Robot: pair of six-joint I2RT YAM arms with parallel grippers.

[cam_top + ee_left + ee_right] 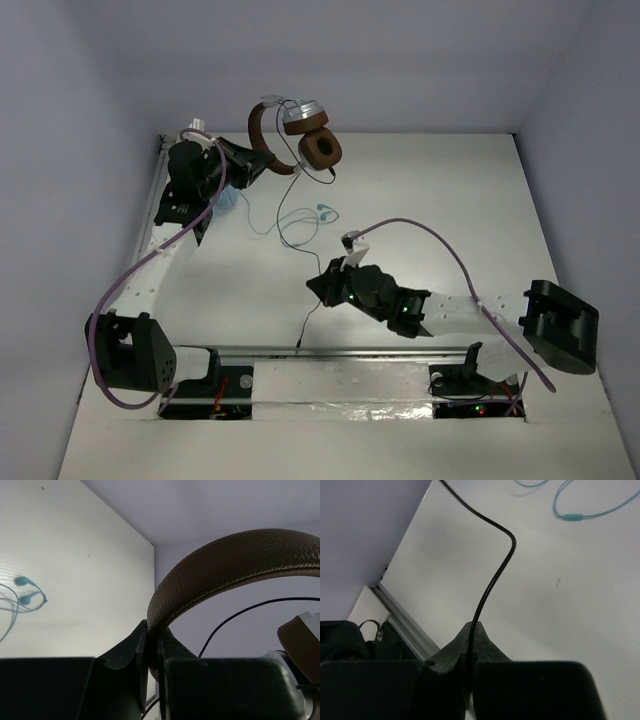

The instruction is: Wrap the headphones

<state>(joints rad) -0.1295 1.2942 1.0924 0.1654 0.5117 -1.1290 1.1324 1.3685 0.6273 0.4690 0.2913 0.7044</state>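
Note:
The headphones (300, 135) hang in the air at the back left, held by their brown headband (225, 560). My left gripper (152, 630) is shut on that band; in the top view the left gripper (262, 165) sits just left of the silver ear cup (305, 112) and brown pad (322, 150). A thin black cable (300, 225) drops from the cups to the table. My right gripper (472, 626) is shut on this cable (495, 575) low over the table, seen in the top view with the right gripper (322, 287) near the middle. The cable's tail runs on to the near rail (300, 345).
Thin teal earbuds (322, 212) lie loose on the table between the two grippers, also seen as the earbuds (25, 597) and their wire (575, 516). A metal rail (330, 352) lines the near edge. White walls close in the back and sides.

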